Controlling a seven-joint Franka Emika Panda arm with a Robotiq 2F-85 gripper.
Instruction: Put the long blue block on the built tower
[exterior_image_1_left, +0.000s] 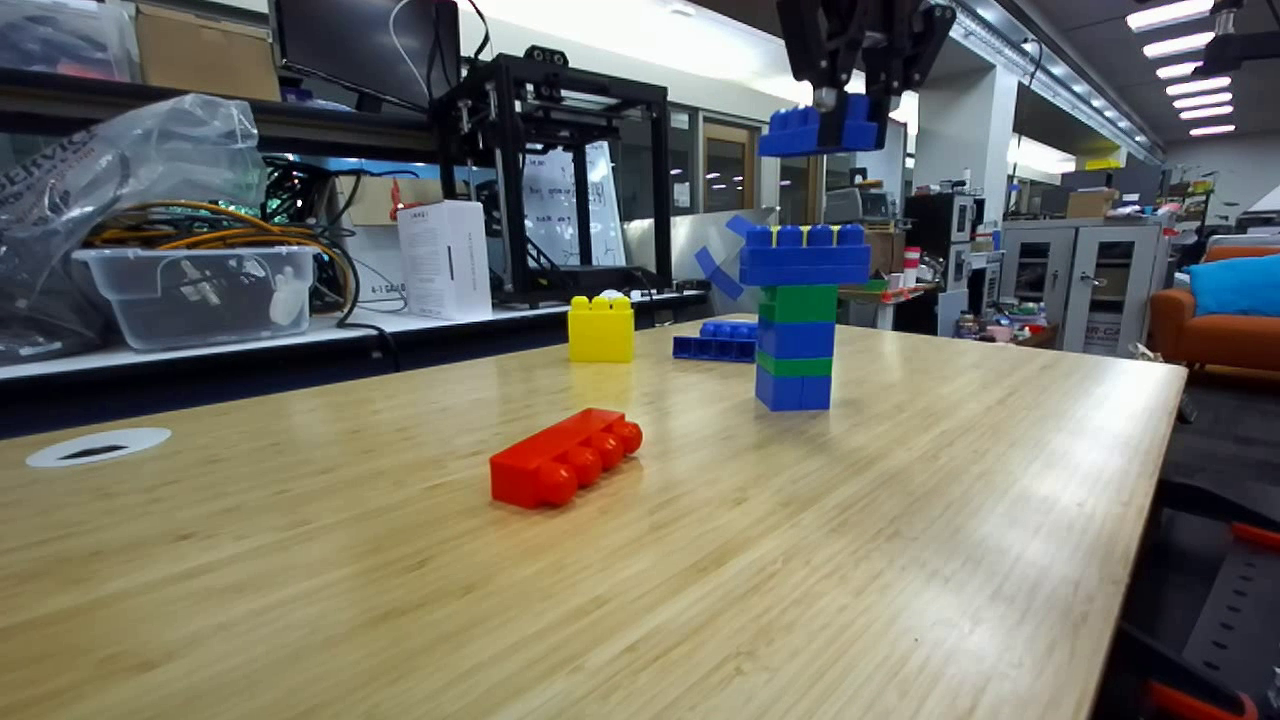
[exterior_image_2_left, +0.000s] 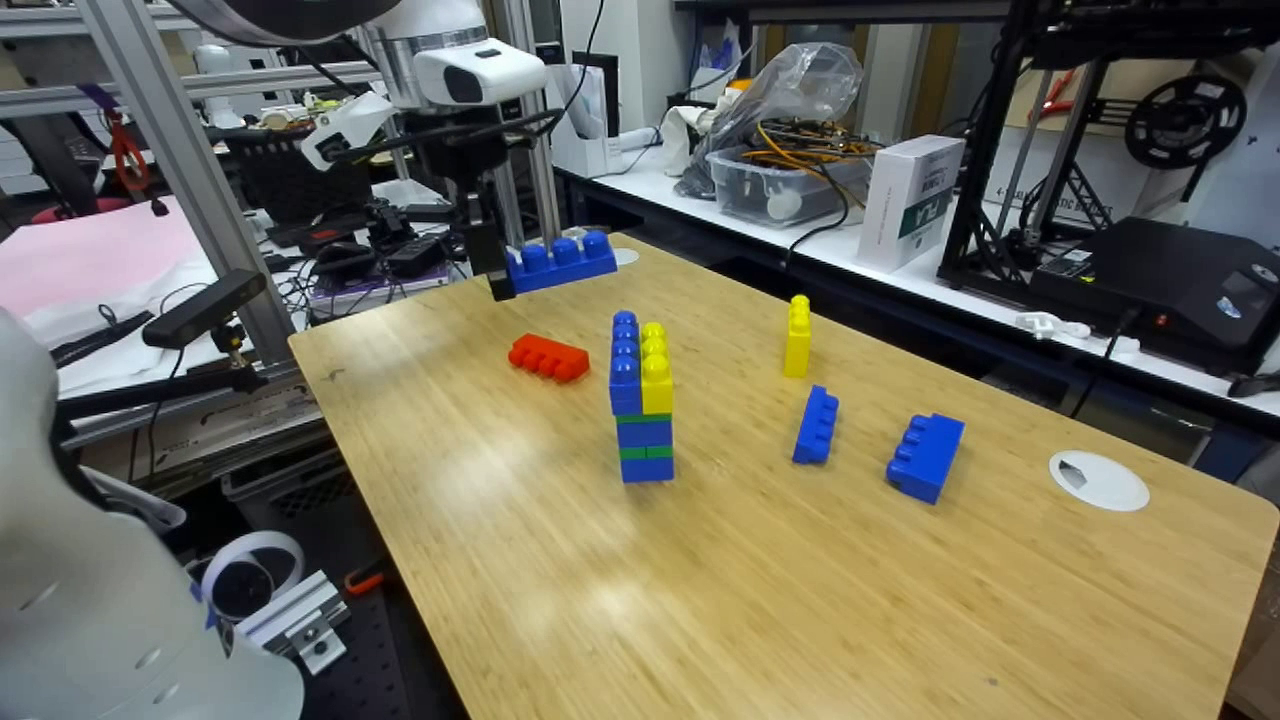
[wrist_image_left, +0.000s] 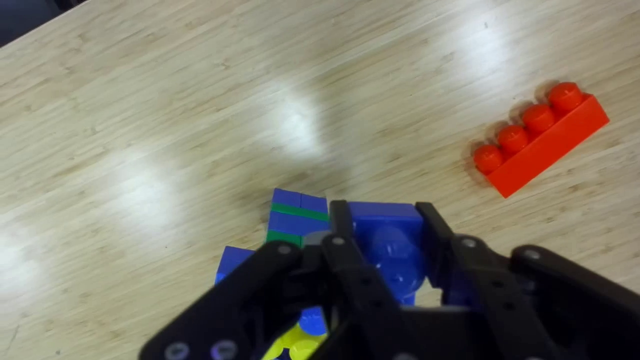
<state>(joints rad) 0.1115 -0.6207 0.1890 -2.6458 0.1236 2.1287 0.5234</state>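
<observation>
The long blue block, dark blue with a row of studs, shows in both exterior views (exterior_image_1_left: 790, 135) (exterior_image_2_left: 565, 266) and in the wrist view (wrist_image_left: 387, 235). My gripper (exterior_image_1_left: 855, 118) is shut on it near one end and holds it level, well above the table; the gripper also shows in an exterior view (exterior_image_2_left: 500, 272) and the wrist view (wrist_image_left: 384, 212). The built tower (exterior_image_1_left: 797, 340) stands upright, blue and green, topped by blue and yellow studded bricks (exterior_image_2_left: 642, 430). The block is higher than the tower and apart from it. In the wrist view the tower (wrist_image_left: 298, 220) is partly hidden by the gripper.
A red studded brick (exterior_image_1_left: 560, 455) lies on its side on the wooden table (exterior_image_1_left: 800, 560). A yellow brick (exterior_image_2_left: 797, 340) stands upright. Two other blue bricks (exterior_image_2_left: 817, 425) (exterior_image_2_left: 928, 458) lie beyond the tower. A shelf with a white box (exterior_image_2_left: 910, 200) and printer runs alongside the table.
</observation>
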